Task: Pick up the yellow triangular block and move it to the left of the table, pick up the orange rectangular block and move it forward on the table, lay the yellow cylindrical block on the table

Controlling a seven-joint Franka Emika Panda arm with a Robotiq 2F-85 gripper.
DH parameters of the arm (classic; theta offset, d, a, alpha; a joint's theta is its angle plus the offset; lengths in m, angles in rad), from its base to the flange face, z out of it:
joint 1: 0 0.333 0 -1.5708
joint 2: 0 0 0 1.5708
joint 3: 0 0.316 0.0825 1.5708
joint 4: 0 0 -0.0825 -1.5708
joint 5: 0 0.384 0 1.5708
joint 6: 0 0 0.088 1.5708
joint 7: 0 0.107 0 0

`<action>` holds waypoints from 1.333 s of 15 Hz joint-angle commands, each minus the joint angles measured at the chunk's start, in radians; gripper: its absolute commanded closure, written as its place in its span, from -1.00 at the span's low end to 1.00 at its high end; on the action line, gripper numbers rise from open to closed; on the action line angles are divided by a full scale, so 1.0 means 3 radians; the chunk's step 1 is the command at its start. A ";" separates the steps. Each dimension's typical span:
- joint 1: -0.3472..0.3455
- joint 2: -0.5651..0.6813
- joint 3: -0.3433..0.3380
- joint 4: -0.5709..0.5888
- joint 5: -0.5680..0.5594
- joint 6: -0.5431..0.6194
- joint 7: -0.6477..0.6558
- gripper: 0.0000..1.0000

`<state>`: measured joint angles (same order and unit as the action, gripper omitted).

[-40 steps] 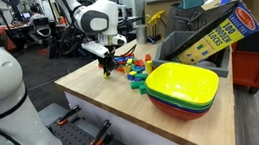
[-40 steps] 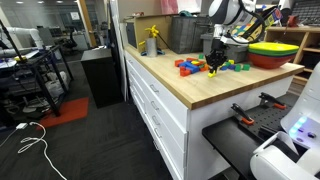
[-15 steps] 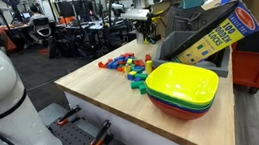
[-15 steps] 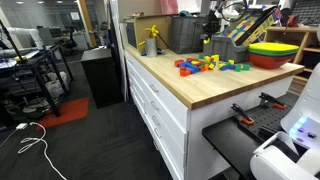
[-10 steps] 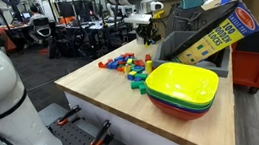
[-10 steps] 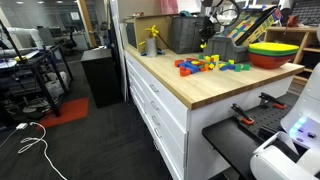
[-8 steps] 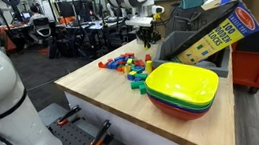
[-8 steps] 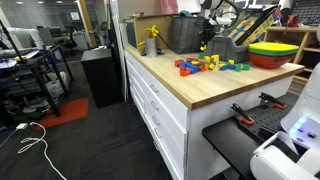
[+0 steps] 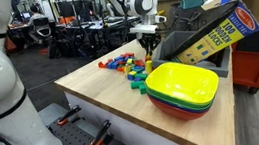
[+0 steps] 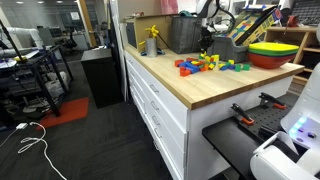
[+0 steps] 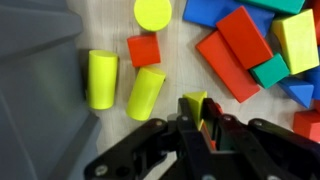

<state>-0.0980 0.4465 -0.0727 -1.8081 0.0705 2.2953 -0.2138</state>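
the gripper (image 9: pixel 149 50) has come down from the high point it held a second ago and now hangs low over the far end of the scattered blocks, close to the grey bin (image 9: pixel 186 45). nearly three seconds back it was at table level at the other end of the pile, so it has lifted, crossed the heap and begun to lower. in the wrist view its jaws are pinched almost closed on a small yellow piece with a sloped face, which i take to be the yellow triangular block (image 11: pixel 194 102). the block is held above the table (image 11: pixel 175 65), not yet resting on it. just left of the held block lies a yellow cylinder on its side (image 11: pixel 145 92), and a second lying cylinder (image 11: pixel 101 78) sits against the bin. an orange block (image 11: pixel 143 49) sits beyond them; it may be the task's rectangular one. farther still a round yellow face shows, probably the yellow cylindrical block (image 11: pixel 152 13) standing on end. a big red block (image 11: pixel 243 37) lies to the right. i judge the first move to be in its placing phase, with the other two steps untouched. the bare patch under the jaws is narrow, so the descent should stay straight or the nearest cylinder may roll.
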 commanded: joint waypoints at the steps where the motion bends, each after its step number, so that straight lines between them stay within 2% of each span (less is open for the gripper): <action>1: -0.0065 0.0195 0.0053 0.0330 -0.0127 -0.0226 -0.0086 0.90; 7: -0.0090 0.0363 0.0038 0.0507 -0.0245 -0.0342 -0.0154 0.90; 8: -0.0080 0.0380 0.0017 0.0527 -0.0313 -0.0345 -0.0137 0.21; 12: -0.0071 0.0348 -0.0005 0.0547 -0.0573 -0.0297 -0.0171 -0.31; 16: -0.0099 0.0185 0.0082 0.0509 -0.0581 -0.0248 -0.0312 -0.92; 17: -0.0117 0.0121 0.0118 0.0492 -0.0529 -0.0255 -0.0373 -1.00; 20: -0.0161 -0.0013 0.0219 0.0467 -0.0368 -0.0301 -0.0540 -1.00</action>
<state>-0.1159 0.5008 -0.0416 -1.6525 -0.0833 2.2355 -0.3102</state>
